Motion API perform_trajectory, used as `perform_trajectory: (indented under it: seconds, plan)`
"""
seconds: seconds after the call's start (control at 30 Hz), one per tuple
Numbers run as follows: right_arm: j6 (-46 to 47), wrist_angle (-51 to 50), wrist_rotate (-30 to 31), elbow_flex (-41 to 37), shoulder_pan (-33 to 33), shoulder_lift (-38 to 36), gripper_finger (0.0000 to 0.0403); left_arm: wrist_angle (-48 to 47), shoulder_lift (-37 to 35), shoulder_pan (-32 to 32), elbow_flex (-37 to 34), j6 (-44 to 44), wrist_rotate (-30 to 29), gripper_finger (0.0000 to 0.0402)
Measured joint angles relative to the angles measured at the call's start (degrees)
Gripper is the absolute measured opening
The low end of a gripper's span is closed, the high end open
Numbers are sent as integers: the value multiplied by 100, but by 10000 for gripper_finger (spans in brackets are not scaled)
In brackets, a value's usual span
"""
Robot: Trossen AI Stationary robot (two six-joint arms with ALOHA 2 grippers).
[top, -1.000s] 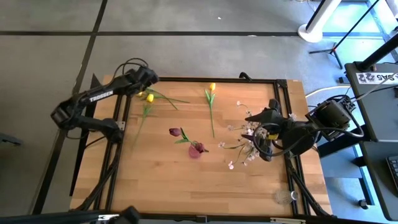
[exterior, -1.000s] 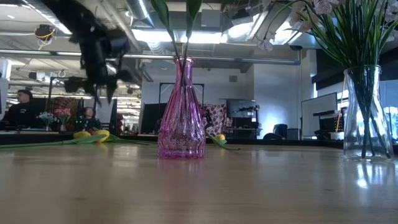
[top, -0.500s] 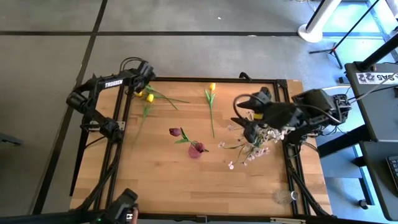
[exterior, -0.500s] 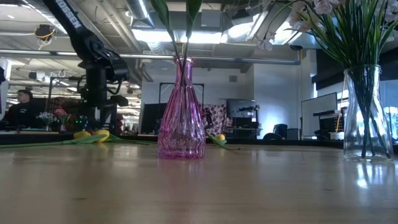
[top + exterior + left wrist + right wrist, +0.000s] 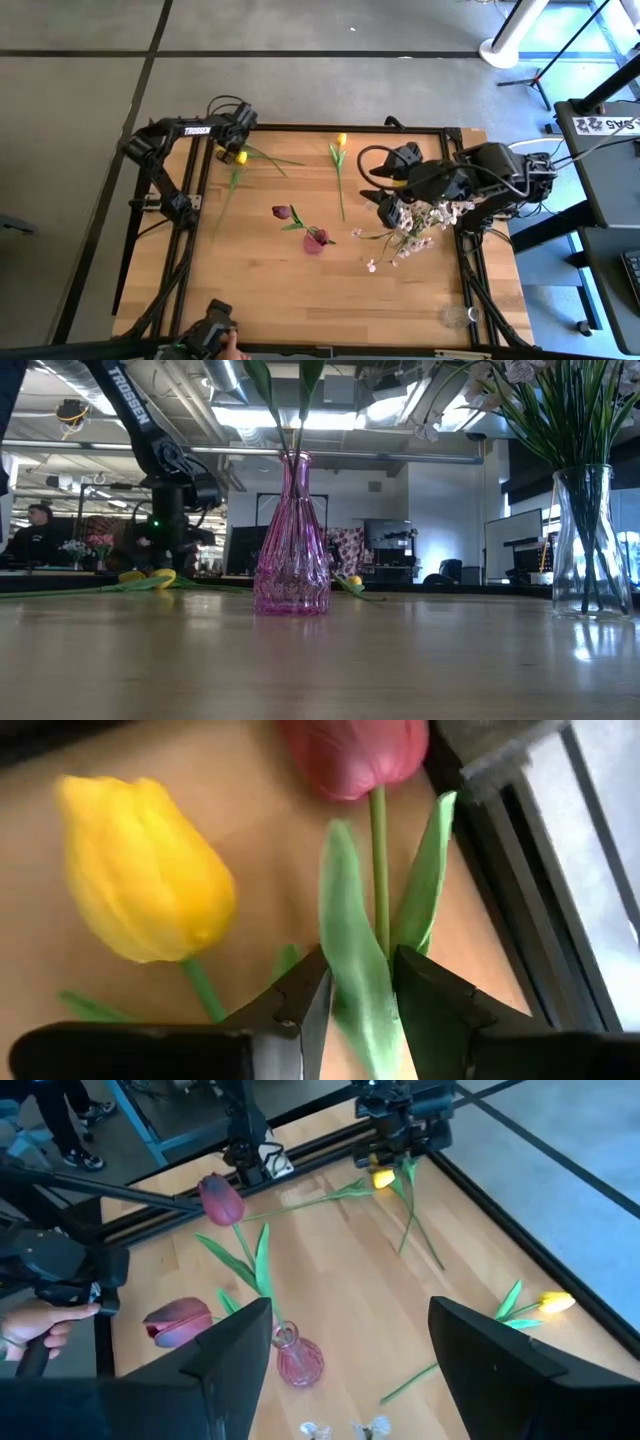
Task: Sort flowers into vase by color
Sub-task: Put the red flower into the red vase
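Since the earlier frame the left arm has swung in and dropped to the bench's (image 5: 300, 290) far left corner, and the right arm has reached further inward over the white-pink blossom spray (image 5: 408, 232). The left tool (image 5: 361, 982) has its fingers apart around a green leaf of a pink-red tulip (image 5: 140, 870) lying there. The right tool (image 5: 345, 1342) hangs spread wide, empty, above the white-pink blossom spray. A yellow tulip (image 5: 341, 140) lies at the far edge.
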Motion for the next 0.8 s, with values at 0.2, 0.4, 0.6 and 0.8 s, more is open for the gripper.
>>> perform_trajectory:
  seconds: [0.2, 0.4, 0.6, 0.8]
  plan:
    - [13, 9, -258, 0, 0, 42, 269, 162, 223, -150, 20, 0, -9, 93]
    - [-46, 9, -302, 0, 0, 42, 269, 244, 80, -159, 2, 283, 333, 11]
    - [-549, 9, -300, 0, 0, 42, 269, 635, -869, -450, -11, 1064, 504, 4]
    - [-865, 7, -302, 0, 0, -26, 269, 1186, -2567, -1393, -7, 2754, -104, 2]
